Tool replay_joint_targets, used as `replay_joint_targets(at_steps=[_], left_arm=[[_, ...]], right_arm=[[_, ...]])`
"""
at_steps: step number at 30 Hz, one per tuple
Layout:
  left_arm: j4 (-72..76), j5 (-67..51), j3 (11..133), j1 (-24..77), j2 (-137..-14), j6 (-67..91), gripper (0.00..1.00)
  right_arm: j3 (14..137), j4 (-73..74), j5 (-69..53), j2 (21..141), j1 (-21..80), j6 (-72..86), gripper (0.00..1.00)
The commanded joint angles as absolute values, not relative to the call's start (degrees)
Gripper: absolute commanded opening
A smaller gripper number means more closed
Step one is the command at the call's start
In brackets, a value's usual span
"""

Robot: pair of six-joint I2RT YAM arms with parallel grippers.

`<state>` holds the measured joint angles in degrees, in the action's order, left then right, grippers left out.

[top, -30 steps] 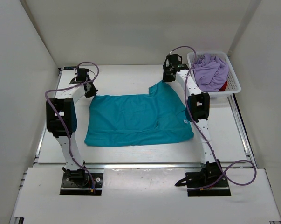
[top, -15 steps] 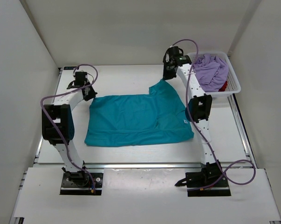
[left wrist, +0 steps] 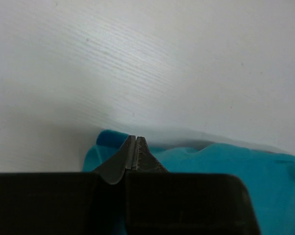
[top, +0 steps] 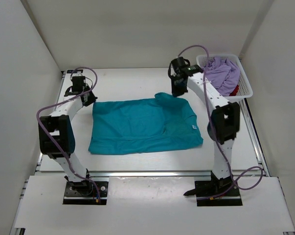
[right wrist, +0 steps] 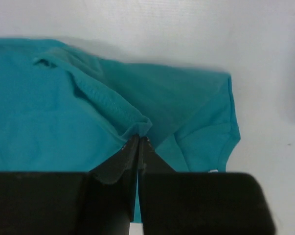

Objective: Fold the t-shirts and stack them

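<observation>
Here my right claw (right wrist: 139, 139) pinched the far hem of the teal shirt (top: 137, 125). My left claw (left wrist: 135, 140) was closed at its far left corner, its grip on the cloth unclear. The shirt lay lengthwise across the table (top: 127, 81), nearward of both claws.

The top view looks down from high behind the arm bases and takes in the whole table (top: 132, 81), the basket (top: 245, 91) and the walls. Each wrist view sits close over the table, looking past the left gripper (left wrist: 135, 141) or the right gripper (right wrist: 139, 141) at the shirt (top: 137, 125), which all three views share.
</observation>
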<state>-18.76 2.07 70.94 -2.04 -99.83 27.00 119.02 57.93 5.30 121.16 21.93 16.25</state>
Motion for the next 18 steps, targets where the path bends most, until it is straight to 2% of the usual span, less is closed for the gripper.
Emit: replay_joint_targets(at_steps=[1,3,18], left_arm=[[-18.9,1.1,68.5,-3.1,-96.5,27.1,0.0],[-18.8,1.4,67.9,-2.6,-95.8,26.9,0.0],[-19.3,2.2,63.6,-2.8,-88.8,27.2,0.0]], right_arm=[[99.2,43.2,2.9,107.5,18.7,16.9,0.0],[93.6,39.6,-1.8,105.1,16.9,17.5,0.0],[69.7,33.8,-5.4,85.7,12.5,18.3,0.0]])
